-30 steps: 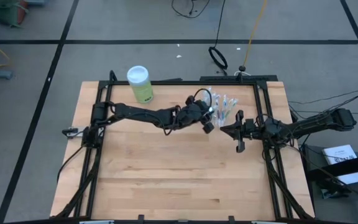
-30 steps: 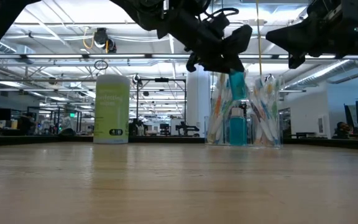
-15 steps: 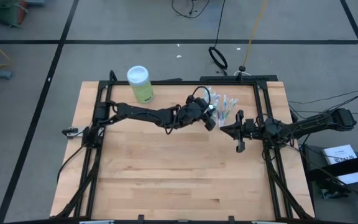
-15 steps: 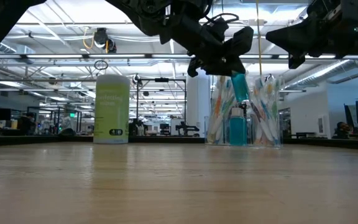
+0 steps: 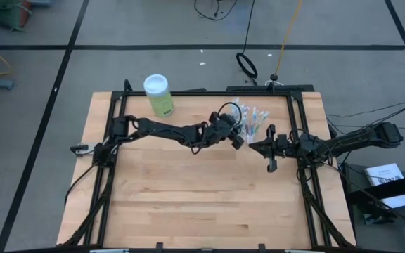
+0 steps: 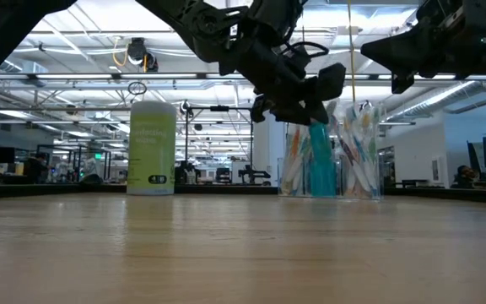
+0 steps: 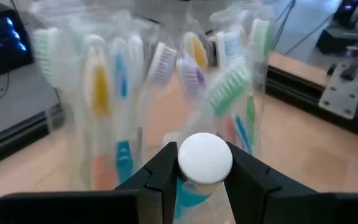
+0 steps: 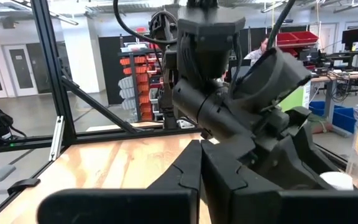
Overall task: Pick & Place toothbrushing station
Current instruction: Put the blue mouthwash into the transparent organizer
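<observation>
Near the back of the wooden surface point(image 5: 188, 190), a clear plastic cup point(image 6: 332, 150) crowded with thin toothbrushes point(image 7: 225, 84) was seen, with the left hand point(image 7: 199, 180) directly at it. A short blue toothpaste tube point(image 6: 320, 156) with a round white cap point(image 7: 204, 158) was grasped between the left hand's two dark fingers point(image 7: 164, 169), cap end toward the wrist, and was held upright at the cup's mouth, its lower end apparently already among the brushes.

To do this step well, the tube would best be kept vertical and lowered slowly into a gap between brush handles, so that the light cup is not tipped or pushed.

The right hand point(image 5: 270, 150) was clenched on nothing and was held above the surface just beside the cup.

The cup looked thin, smooth and transparent. The brushes appeared slim and rigid, with white, yellow, blue and green handles and bristled heads. A light-green cylindrical canister point(image 5: 158, 95) with a white lid stood well apart.
</observation>
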You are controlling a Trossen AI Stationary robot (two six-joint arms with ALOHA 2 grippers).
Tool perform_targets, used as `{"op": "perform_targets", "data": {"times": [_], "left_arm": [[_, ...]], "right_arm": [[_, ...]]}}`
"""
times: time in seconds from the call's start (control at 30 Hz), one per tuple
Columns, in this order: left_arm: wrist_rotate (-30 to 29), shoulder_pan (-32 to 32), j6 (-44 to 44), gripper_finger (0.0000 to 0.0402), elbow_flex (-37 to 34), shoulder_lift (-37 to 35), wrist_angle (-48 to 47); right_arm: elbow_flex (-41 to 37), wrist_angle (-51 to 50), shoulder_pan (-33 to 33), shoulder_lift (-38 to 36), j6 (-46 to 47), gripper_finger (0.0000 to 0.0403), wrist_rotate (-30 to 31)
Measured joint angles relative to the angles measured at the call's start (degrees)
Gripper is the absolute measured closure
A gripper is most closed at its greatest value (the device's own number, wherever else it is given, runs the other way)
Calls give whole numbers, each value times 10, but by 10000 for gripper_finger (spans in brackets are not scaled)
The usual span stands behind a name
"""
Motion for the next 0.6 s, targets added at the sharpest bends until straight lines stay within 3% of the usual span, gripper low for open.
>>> {"op": "perform_targets", "data": {"times": [0.1, 0.33, 0.6], "left_arm": [[-2, 2, -3, 293, 0, -1, 3], [73, 13, 0, 293, 0, -2, 4], [100, 29, 0, 293, 0, -2, -5]], "right_arm": [[0, 0, 0, 0, 0, 402, 0], [0, 0, 0, 0, 0, 402, 0], [0, 0, 0, 0, 0, 402, 0]]}}
